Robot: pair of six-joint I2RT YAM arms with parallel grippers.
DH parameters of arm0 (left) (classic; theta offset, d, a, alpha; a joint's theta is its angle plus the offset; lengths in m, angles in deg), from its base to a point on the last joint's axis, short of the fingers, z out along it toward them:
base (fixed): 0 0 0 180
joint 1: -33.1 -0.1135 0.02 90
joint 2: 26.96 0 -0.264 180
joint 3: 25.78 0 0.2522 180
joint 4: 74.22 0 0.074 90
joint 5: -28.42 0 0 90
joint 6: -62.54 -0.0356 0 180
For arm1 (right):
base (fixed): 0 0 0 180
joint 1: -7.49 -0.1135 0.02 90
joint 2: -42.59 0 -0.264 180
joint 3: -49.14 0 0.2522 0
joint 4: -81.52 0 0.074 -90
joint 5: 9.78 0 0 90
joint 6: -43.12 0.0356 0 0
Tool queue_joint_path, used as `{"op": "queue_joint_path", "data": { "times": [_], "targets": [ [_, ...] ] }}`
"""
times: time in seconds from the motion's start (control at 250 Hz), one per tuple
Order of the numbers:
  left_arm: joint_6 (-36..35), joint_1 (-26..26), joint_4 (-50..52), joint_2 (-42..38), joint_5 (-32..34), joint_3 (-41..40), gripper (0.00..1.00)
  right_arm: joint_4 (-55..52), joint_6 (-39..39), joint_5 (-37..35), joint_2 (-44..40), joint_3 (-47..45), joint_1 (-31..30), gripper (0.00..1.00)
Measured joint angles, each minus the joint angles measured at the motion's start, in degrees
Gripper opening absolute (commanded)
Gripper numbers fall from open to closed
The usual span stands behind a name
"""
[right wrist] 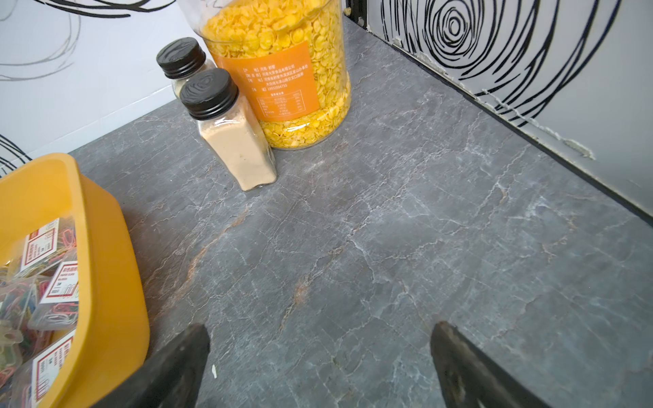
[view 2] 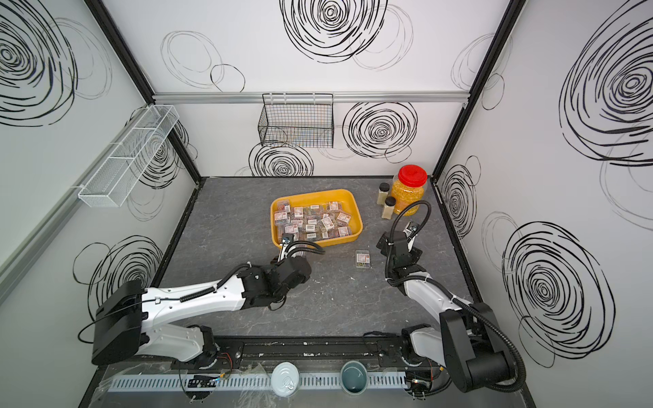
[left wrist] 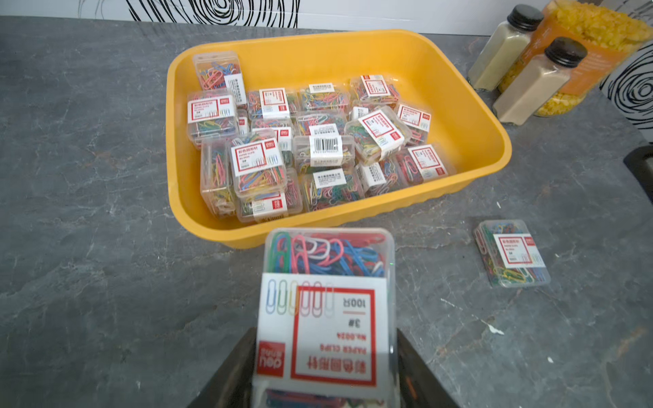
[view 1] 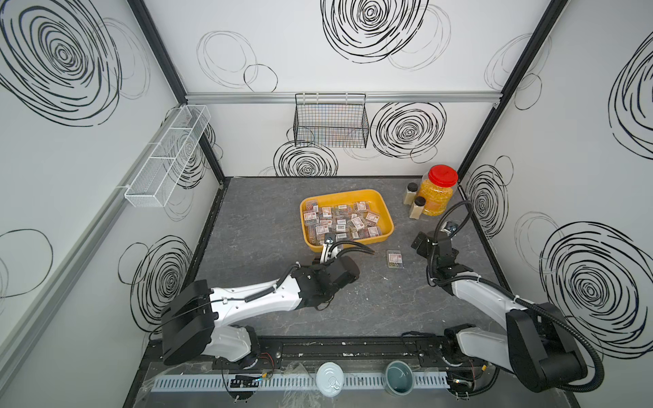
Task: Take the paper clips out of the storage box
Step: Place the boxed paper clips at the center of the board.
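Note:
The storage box [view 1: 353, 192] [view 2: 318, 193] [left wrist: 494, 134] is a shallow yellow tray at mid-table holding several clear cases of paper clips [view 1: 344, 220] [view 2: 312, 220] [left wrist: 318, 141]. My left gripper [left wrist: 325, 356] is shut on one case [left wrist: 327, 303], held label up just outside the tray's near rim. In both top views the left wrist [view 1: 328, 247] hides it. Another case [view 1: 395, 259] [view 2: 363, 259] [left wrist: 510, 252] lies on the table right of the tray. My right gripper [right wrist: 318, 353] [view 1: 421, 243] hangs open and empty over bare table beside the tray's right wall [right wrist: 106, 247].
A red-lidded jar of yellow kernels [view 1: 438, 190] [right wrist: 279, 70] and two black-capped bottles [view 1: 417, 206] [right wrist: 233, 134] stand at the back right corner. A black wire basket [view 1: 330, 120] and a white mesh rack [view 1: 166, 159] hang on the walls. A tin [view 1: 329, 378] and a cup [view 1: 398, 376] sit at the front edge.

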Motion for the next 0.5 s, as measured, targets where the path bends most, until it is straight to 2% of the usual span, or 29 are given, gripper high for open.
{"op": "queue_joint_path", "data": {
  "times": [0.312,0.499],
  "targets": [
    [6.0,3.3,-6.1,-1.2,-0.1,-7.8,0.31,0.7,-0.2,0.3,-0.4,-0.2,-0.5,1.0],
    [6.8,3.7,-12.2,3.1,-2.4,-8.8,0.31,0.8,-0.4,0.5,-0.3,-0.2,-0.6,1.0]
  ]
}}
